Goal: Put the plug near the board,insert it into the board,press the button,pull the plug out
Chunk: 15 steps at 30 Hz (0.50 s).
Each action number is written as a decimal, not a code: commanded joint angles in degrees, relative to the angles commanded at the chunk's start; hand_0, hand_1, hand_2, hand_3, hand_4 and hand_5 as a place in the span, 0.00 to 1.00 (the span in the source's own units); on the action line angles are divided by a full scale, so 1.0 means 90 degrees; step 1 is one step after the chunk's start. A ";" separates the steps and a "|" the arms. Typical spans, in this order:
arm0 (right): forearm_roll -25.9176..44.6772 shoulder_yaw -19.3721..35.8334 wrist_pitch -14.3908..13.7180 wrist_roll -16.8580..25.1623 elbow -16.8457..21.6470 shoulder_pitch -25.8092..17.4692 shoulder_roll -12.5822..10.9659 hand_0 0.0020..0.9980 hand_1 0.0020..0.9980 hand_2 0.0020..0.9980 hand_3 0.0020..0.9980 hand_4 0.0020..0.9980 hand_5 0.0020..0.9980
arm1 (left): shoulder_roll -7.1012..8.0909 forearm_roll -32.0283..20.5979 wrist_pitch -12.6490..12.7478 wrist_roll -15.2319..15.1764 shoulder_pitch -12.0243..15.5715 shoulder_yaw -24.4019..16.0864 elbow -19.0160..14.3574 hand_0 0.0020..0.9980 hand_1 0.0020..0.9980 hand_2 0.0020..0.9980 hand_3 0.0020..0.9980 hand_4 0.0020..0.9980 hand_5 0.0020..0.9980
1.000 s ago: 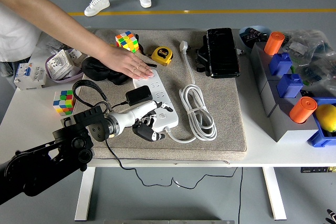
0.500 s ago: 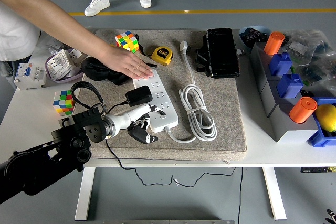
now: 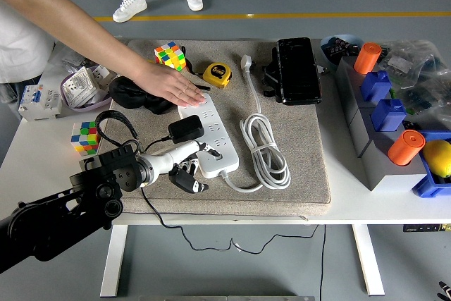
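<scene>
While the plug (image 3: 186,129) sits seated in the board (image 3: 210,135), my left hand (image 3: 184,171) rests at its seven o'clock, fingers curled, empty; pulling out remains, I judge.

**Crowded left and far side, open mat to the right**

The power strip (image 3: 210,134) is hemmed in at its far end by a person's hand (image 3: 171,84) pressing flat on it, with the arm slanting across the upper left. A black adapter (image 3: 186,129) sits at the strip's left edge, its cable looping near the robot's left hand (image 3: 184,170) at the near corner. Just right of the strip lies the coiled white cord (image 3: 265,150). Beyond it, grey mat (image 3: 306,153) lies bare up to its right edge. The far side is blocked by a Rubik's cube (image 3: 170,54), a yellow tape measure (image 3: 217,75) and a black case (image 3: 297,70). The mat's near strip, right of the hand, is free.
</scene>
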 joint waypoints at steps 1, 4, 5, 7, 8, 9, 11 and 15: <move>0.0001 0.0000 0.0000 0.0000 -0.0001 -0.0002 0.0000 0.61 0.67 0.67 0.54 0.82 0.49 | 0.0000 -0.0012 -0.0004 0.0003 -0.0001 0.0009 0.0000 0.05 0.10 0.16 0.81 0.80 0.00; -0.0002 0.0005 -0.0001 0.0002 0.0003 -0.0001 0.0000 0.61 0.67 0.66 0.54 0.82 0.49 | -0.0002 -0.0015 0.0018 -0.0031 0.0006 0.0013 -0.0026 0.05 0.09 0.16 0.81 0.80 0.00; -0.0002 0.0010 -0.0001 0.0003 0.0004 0.0001 0.0001 0.61 0.67 0.66 0.54 0.82 0.49 | -0.0003 -0.0011 0.0030 -0.0051 0.0010 0.0002 -0.0037 0.05 0.09 0.16 0.81 0.80 0.00; -0.0003 0.0023 -0.0001 0.0003 0.0003 0.0000 0.0008 0.61 0.67 0.66 0.54 0.82 0.49 | -0.0002 -0.0021 0.0092 -0.0146 0.0019 -0.0057 -0.0079 0.05 0.09 0.16 0.81 0.80 0.00; -0.0002 0.0023 0.0000 0.0003 0.0003 0.0000 0.0009 0.61 0.67 0.66 0.54 0.82 0.49 | -0.0001 -0.0020 0.0114 -0.0185 0.0022 -0.0091 -0.0097 0.05 0.09 0.16 0.81 0.80 0.00; -0.0004 0.0026 -0.0001 0.0002 0.0003 0.0001 0.0010 0.61 0.67 0.67 0.54 0.82 0.49 | 0.0003 -0.0036 0.0154 -0.0244 0.0028 -0.0134 -0.0113 0.06 0.10 0.17 0.80 0.76 0.00; -0.0003 0.0031 -0.0001 0.0003 0.0002 0.0000 0.0012 0.61 0.67 0.67 0.54 0.82 0.49 | 0.0018 -0.0095 0.0278 -0.0415 0.0044 -0.0215 -0.0136 0.06 0.10 0.17 0.80 0.76 0.00; 0.0002 0.0025 0.0000 0.0001 -0.0005 0.0000 0.0016 0.61 0.67 0.67 0.54 0.82 0.49 | 0.0039 -0.0280 0.0830 -0.1106 0.0139 -0.0380 -0.0101 0.12 0.11 0.25 0.66 0.79 0.16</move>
